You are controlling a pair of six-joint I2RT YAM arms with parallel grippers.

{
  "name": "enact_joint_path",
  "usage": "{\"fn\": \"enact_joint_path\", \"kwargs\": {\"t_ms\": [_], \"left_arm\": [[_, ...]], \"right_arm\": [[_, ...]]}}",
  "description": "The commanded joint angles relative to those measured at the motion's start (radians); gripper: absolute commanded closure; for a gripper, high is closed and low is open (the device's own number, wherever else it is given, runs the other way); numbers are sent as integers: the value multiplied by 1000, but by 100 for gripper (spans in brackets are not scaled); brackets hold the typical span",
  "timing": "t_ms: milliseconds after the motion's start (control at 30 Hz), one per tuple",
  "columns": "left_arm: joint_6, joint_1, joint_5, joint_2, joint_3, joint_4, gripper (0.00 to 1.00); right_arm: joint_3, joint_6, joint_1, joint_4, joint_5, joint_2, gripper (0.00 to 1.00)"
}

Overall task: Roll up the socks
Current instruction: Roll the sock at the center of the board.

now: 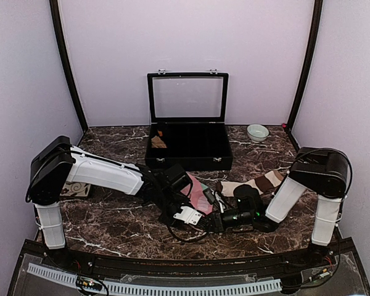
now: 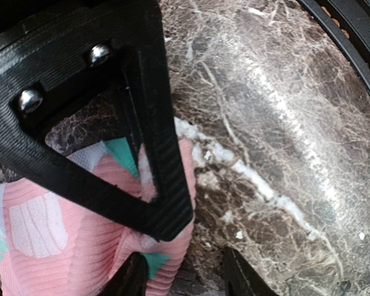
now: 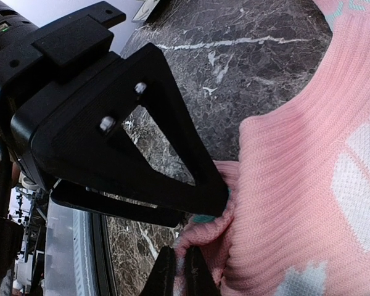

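The pink sock point(image 1: 198, 185) with mint and white patches lies on the marble in front of the case. My right gripper point(image 3: 182, 275) is shut on a bunched fold at its edge, low over the table point(image 1: 208, 221). My left gripper point(image 2: 185, 279) reaches in from the left point(image 1: 190, 211), its jaws apart. One finger point(image 2: 131, 279) rests over the pink sock point(image 2: 80, 246), the other over bare marble, with the sock's edge between them. The cream and brown sock point(image 1: 259, 183) lies flat to the right, under my right arm.
An open black case point(image 1: 189, 147) with a glass lid stands behind the socks, a tan bundle point(image 1: 158, 142) in its left end. A pale bowl point(image 1: 257, 132) sits at the back right. A patterned card point(image 1: 77, 189) lies at the left. The table's front rail point(image 1: 172, 264) runs close by.
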Motion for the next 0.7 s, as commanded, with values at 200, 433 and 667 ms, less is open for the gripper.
{"fn": "enact_joint_path", "kwargs": {"t_ms": [200, 433, 667], "left_arm": [[19, 16, -86, -26, -39, 7, 59], [23, 18, -88, 13, -42, -28, 61], [30, 32, -107, 83, -14, -70, 81]], "right_arm": [[-55, -28, -5, -400, 10, 93, 95], [-45, -29, -6, -405, 13, 84, 91], [-49, -35, -8, -414, 22, 46, 85]]}}
